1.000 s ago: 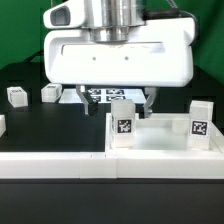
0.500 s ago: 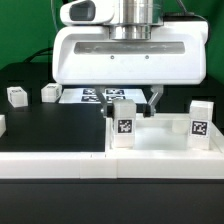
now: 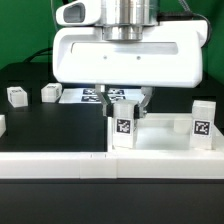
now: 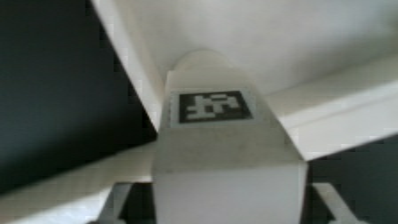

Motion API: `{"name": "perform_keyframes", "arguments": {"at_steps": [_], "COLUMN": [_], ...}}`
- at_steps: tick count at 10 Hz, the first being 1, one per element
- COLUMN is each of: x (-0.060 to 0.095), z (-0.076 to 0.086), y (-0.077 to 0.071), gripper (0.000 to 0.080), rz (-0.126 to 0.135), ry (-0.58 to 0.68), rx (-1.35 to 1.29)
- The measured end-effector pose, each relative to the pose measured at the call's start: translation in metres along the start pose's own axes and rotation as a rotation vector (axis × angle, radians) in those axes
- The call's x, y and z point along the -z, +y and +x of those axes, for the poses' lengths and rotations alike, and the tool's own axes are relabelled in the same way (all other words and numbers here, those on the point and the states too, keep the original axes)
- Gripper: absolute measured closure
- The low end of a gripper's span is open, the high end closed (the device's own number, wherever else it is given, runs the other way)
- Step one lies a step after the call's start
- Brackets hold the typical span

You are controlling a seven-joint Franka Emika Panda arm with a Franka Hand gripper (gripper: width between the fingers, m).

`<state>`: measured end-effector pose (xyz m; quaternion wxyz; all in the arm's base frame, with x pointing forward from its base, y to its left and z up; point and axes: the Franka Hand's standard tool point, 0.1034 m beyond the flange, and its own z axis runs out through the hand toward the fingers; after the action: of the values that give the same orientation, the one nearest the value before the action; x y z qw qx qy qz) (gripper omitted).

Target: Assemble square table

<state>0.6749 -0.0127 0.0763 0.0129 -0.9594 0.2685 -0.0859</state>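
The square table's white slab (image 3: 165,137) lies at the exterior view's right with two white tagged legs standing on it. My gripper (image 3: 127,103) hangs over the nearer leg (image 3: 123,126), its fingers (image 3: 108,101) down on both sides of the leg's top and closed in against it. In the wrist view the same leg (image 4: 217,150) fills the space between the gripper (image 4: 222,200) fingertips, with the slab's rim (image 4: 285,50) beyond it. The second upright leg (image 3: 200,122) stands at the slab's right corner. Two loose legs (image 3: 16,96) (image 3: 50,92) lie on the black table to the left.
The long white low wall (image 3: 60,160) runs across the front. The marker board (image 3: 92,95) lies flat behind the gripper. A small white piece (image 3: 2,125) shows at the left edge. The gripper's wide white body (image 3: 125,55) hides the area behind.
The fingers have closed from wide open onto the sides of the nearer upright leg. The hand shifted slightly toward the exterior view's right; the leg stays upright.
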Motion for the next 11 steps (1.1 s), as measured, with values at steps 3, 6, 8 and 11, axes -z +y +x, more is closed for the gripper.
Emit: {"name": "perform_keyframes", "arguments": {"at_steps": [3,6,8,11], "x": [0.0,0.002,0.004,0.002], "z": [-0.001,0.002,0.001,-0.003], "y": [0.012,0.016,0.016,0.013], "gripper": [0.0508,0.0508,0.0508,0.0508], "rz": [0.033,0.033,0.006,-0.012], "ry": [-0.062,-0.146,-0.163,-0.164], "rx": [-0.583,-0.738,-0.843,-0.971]}}
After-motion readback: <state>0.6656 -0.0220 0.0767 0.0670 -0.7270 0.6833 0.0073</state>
